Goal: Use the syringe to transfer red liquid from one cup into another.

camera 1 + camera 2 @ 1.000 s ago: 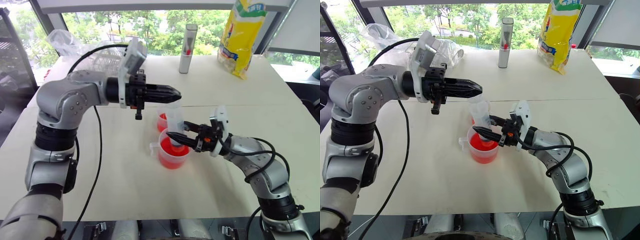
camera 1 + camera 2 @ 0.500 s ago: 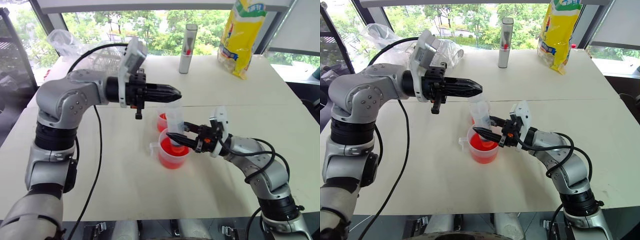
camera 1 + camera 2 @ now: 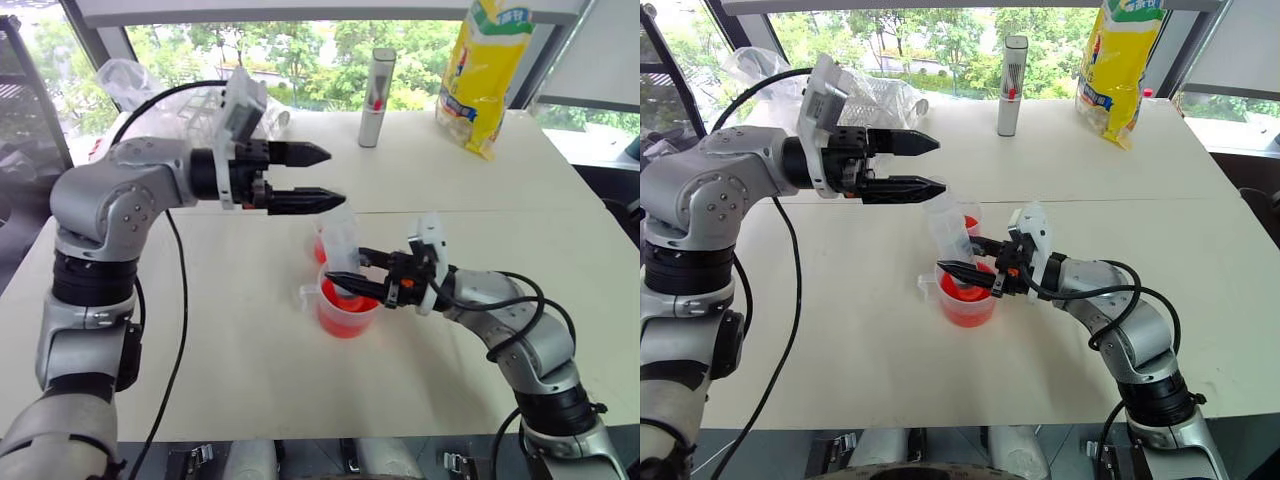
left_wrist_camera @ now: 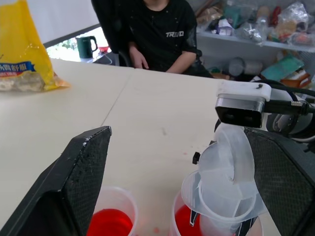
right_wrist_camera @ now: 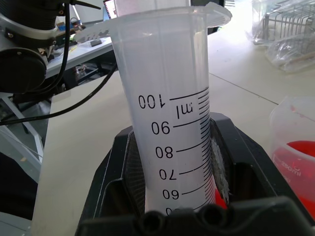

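The clear syringe (image 3: 340,238) stands tilted with its lower end in the larger handled cup (image 3: 346,312), which holds red liquid (image 3: 962,290). My right gripper (image 3: 345,268) is shut on the syringe barrel just above the cup rim; its fingers (image 5: 123,167) clamp the barrel (image 5: 167,108) below the 100 ml mark. My left gripper (image 3: 335,176) is open, pointing level just above and left of the syringe top (image 4: 227,164), apart from it. The smaller cup (image 3: 968,221), also holding red liquid (image 4: 109,225), sits right behind the larger one, partly hidden by the syringe.
At the table's far side stand an upright white-grey tube (image 3: 375,97) and a yellow bag (image 3: 485,70). Crumpled clear plastic and a wire rack (image 3: 190,112) lie at the far left. A seated person (image 4: 162,34) is beyond the table's right end.
My left gripper has opened and drawn back to the left, away from the syringe top. The syringe leans a little more to the left. The right gripper keeps its hold.
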You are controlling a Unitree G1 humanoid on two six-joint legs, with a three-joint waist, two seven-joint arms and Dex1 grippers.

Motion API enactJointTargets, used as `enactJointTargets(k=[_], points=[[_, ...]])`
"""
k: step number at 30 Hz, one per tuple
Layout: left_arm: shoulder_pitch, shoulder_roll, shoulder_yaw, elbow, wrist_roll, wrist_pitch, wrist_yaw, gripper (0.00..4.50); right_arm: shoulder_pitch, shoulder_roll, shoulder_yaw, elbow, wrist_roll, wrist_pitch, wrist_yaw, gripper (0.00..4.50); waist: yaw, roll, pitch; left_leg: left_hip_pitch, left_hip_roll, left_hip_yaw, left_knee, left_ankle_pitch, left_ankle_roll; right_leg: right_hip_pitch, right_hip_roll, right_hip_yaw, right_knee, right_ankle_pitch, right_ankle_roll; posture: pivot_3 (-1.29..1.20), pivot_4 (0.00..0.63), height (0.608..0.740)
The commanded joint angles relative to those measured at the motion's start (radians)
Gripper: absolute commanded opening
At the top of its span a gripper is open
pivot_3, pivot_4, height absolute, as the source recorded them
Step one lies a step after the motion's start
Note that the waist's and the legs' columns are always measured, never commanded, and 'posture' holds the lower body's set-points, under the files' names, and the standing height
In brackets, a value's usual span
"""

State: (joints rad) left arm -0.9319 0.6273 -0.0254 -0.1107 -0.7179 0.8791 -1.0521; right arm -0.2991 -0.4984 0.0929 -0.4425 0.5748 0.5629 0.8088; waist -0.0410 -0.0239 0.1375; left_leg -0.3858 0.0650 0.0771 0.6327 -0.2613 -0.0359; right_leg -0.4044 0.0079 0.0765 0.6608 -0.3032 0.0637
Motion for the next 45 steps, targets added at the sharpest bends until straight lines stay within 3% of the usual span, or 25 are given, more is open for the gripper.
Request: enactJointTargets(k=[1, 12, 20, 29, 34, 40, 45], points=[[-0.023, 0.012, 0.055, 0.016, -0.012, -0.009, 0.011, 4.46, -0.023, -0.006, -0.037, -0.064, 0.037, 0.000, -0.007, 1.42, 0.000, 0.000, 0.000, 0.000, 0.000, 0.000, 0.000, 0.000, 0.000, 0.000, 0.000, 0.000, 0.000, 0.000, 0.000, 0.00, 0.150, 0.740], [-0.066, 0.078, 0.251, 0.128, -0.096, 0.025, 0.086, 4.46, -0.038, -0.010, -0.070, -0.093, 0.071, 0.026, -0.034, 1.42, 0.000, 0.000, 0.000, 0.000, 0.001, 0.000, 0.000, 0.000, 0.000, -0.001, 0.000, 0.000, 0.001, 0.000, 0.000, 0.00, 0.150, 0.740], [0.081, 0.158, 0.228, 0.077, -0.038, -0.025, 0.050, 4.46, -0.117, -0.025, -0.117, -0.088, 0.146, 0.072, -0.040, 1.42, -0.004, 0.000, 0.000, 0.001, 0.001, 0.001, 0.000, 0.000, 0.000, -0.001, -0.001, -0.001, 0.002, 0.000, 0.000, 0.00, 0.150, 0.740], [0.207, 0.140, 0.159, 0.011, 0.028, -0.108, 0.038, 4.46, -0.431, -0.056, -0.199, 0.111, 0.256, 0.133, 0.008, 1.42, -0.001, 0.000, 0.000, 0.000, 0.001, 0.001, 0.000, 0.000, 0.000, -0.001, -0.001, -0.001, 0.001, 0.000, 0.000, 0.00, 0.150, 0.740], [0.242, 0.118, 0.159, -0.041, 0.024, -0.103, 0.060, 4.46, -0.613, 0.025, -0.119, 0.452, 0.078, -0.067, 0.096, 1.42, -0.005, 0.000, 0.000, 0.001, 0.000, 0.003, -0.001, 0.000, 0.000, -0.002, -0.001, 0.001, 0.001, 0.000, 0.000, 0.00, 0.150, 0.740], [0.267, 0.106, 0.170, -0.099, 0.018, -0.097, 0.102, 4.46, -0.632, 0.162, -0.056, 0.756, -0.111, -0.357, 0.124, 1.42, -0.004, 0.000, 0.000, -0.001, 0.001, 0.002, -0.001, 0.000, 0.000, -0.004, -0.001, 0.001, 0.002, 0.000, -0.001, 0.00, 0.150, 0.740], [0.233, 0.093, 0.174, -0.093, 0.029, -0.115, 0.136, 4.46, -0.615, 0.225, -0.058, 0.846, -0.175, -0.467, 0.108, 1.42, -0.003, 0.000, 0.000, -0.002, 0.002, 0.002, -0.001, 0.000, 0.000, -0.004, -0.002, 0.001, 0.002, 0.000, 0.000, 0.00, 0.150, 0.740]])
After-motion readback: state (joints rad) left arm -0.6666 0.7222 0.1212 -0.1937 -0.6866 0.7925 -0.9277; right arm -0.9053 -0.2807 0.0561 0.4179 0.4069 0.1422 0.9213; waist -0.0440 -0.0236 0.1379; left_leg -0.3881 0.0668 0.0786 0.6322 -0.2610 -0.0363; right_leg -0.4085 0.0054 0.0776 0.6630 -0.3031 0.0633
